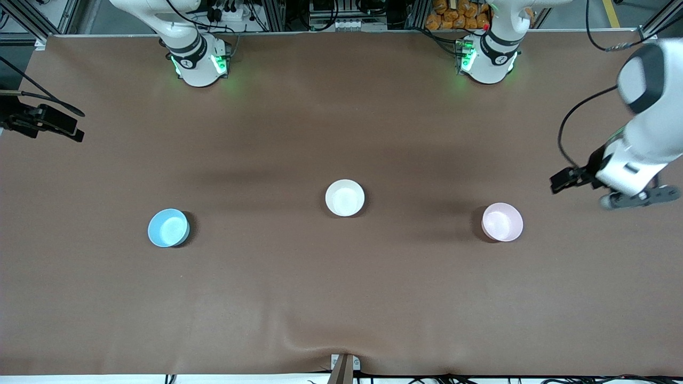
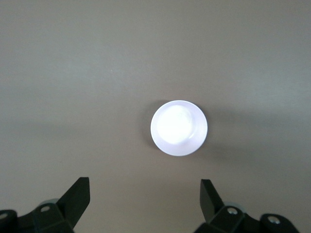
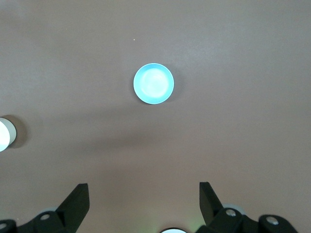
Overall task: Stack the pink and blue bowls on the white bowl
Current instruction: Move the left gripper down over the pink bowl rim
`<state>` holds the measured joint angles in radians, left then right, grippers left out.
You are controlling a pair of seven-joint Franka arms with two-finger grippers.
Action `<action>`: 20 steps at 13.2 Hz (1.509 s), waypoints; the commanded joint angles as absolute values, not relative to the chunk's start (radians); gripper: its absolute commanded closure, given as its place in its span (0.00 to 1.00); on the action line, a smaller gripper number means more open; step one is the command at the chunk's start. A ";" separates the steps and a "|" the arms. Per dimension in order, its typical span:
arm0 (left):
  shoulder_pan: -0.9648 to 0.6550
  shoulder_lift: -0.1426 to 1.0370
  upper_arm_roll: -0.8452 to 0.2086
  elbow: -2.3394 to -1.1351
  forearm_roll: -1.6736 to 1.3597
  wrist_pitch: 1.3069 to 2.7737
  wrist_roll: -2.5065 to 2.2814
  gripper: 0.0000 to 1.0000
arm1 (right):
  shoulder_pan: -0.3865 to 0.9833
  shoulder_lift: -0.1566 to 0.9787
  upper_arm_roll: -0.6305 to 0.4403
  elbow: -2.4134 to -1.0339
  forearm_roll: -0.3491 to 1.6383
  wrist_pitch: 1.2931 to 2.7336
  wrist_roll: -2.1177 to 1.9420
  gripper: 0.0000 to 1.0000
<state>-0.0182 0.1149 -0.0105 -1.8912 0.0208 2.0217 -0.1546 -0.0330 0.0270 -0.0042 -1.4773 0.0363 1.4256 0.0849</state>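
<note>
On the brown table [image 1: 341,293] sit the blue bowl [image 1: 168,228], white bowl [image 1: 344,198] and pink bowl [image 1: 502,222], well apart. Left gripper [image 2: 145,196] hangs spread above the pink bowl [image 2: 179,127]. Right gripper [image 3: 144,196] hangs spread high over the table, back from the blue bowl [image 3: 153,84].

Upright, apart: blue bowl [image 1: 168,228], white bowl [image 1: 344,198], pink bowl [image 1: 502,222].

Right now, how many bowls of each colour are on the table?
Blue bowl: 1
White bowl: 1
Pink bowl: 1
Total: 3 bowls, each standing apart, none stacked.
</note>
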 commanded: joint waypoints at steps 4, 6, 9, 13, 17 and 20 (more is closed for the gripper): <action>-0.006 0.320 -0.015 -1.911 0.032 2.233 -0.141 0.01 | -0.035 0.017 0.000 -1.479 0.041 1.417 0.098 0.00; 0.000 0.376 -0.015 -1.913 0.034 2.270 -0.141 0.12 | -0.035 0.017 0.000 -1.479 0.040 1.416 0.098 0.00; 0.012 0.426 -0.015 -1.928 0.035 2.299 -0.141 0.32 | -0.035 0.017 0.000 -1.479 0.040 1.416 0.098 0.00; 0.014 0.465 -0.015 -1.970 0.035 2.359 -0.141 0.42 | -0.035 0.017 0.000 -1.479 0.038 1.416 0.098 0.00; 0.014 0.497 -0.015 -1.968 0.035 2.368 -0.141 0.76 | -0.035 0.018 0.000 -1.479 0.037 1.416 0.098 0.00; 0.006 0.502 -0.021 -1.965 0.035 2.373 -0.140 1.00 | -0.037 0.017 0.000 -1.479 0.035 1.417 0.098 0.00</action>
<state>0.0073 0.5000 -0.0156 -1.9600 0.0207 2.3575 -0.1519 -0.0329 0.0270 -0.0040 -1.4776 0.0362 1.4237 0.0849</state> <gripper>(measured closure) 0.960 0.000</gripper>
